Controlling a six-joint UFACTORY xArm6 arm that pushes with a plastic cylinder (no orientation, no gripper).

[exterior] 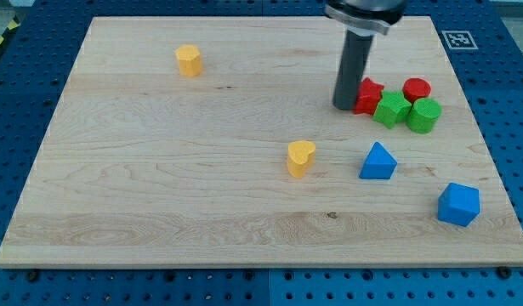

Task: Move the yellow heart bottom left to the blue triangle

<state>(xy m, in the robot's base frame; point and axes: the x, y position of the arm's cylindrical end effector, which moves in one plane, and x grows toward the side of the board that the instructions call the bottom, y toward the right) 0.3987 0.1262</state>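
My tip (pixel 343 105) — a bare rod, with no fingers to open or close — rests just left of the red star block (pixel 368 95), holding nothing. The yellow heart (pixel 300 158) sits mid-board, left of the blue triangle (pixel 378 161) — apart.

Single view, elevated, angled down from the near long edge of the wooden board (pixel 159 170). Faces across the board toward its far edge at the view's top. Moderate range: all four edges in frame, blue perforated table (pixel 499 102) bordering them. Arm enters from the view's top, cropped above the rod. No second view.
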